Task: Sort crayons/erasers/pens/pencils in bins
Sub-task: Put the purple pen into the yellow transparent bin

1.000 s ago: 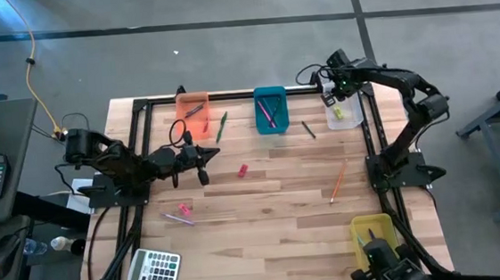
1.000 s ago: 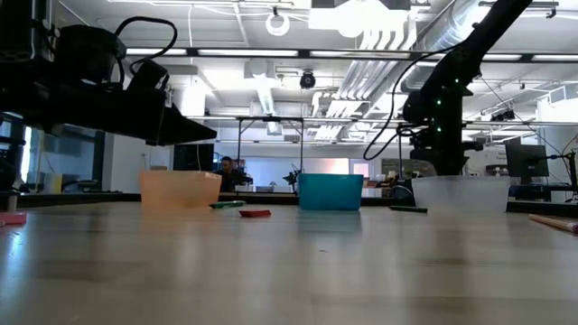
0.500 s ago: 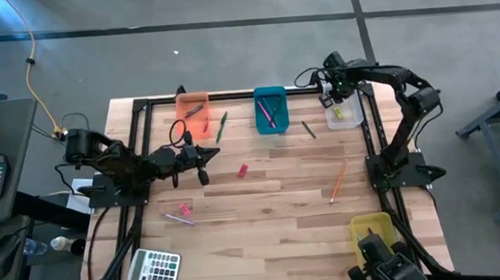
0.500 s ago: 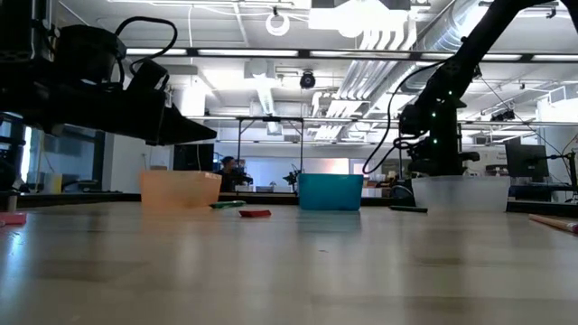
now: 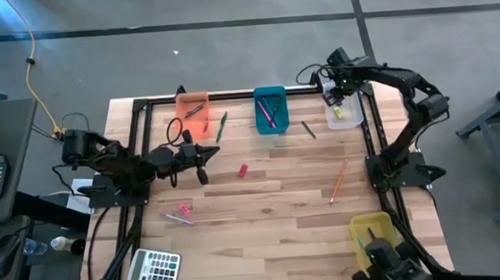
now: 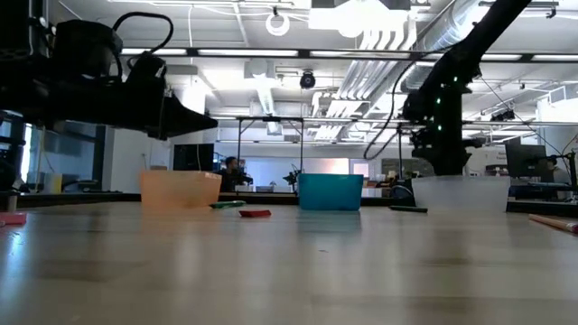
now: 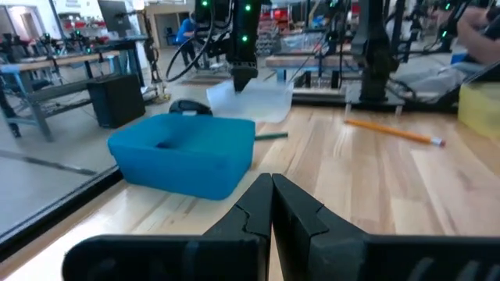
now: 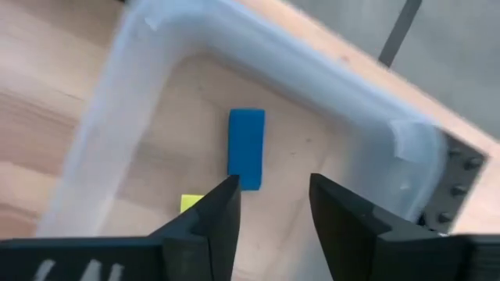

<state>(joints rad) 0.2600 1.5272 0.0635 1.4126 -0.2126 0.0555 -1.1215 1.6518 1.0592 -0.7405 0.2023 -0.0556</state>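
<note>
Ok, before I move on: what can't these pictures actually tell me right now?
- High view: what the orange bin and teal bin hold is too small to sort by kind.
- High view: the yellow bin is partly covered by camera hardware at the bottom edge.
- Right wrist view: the yellow eraser is mostly hidden behind the right gripper, open over the clear bin.

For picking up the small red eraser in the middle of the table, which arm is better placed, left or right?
Left. The left gripper hangs shut beside the red eraser. The right gripper is open over the clear bin at the far corner.
</note>
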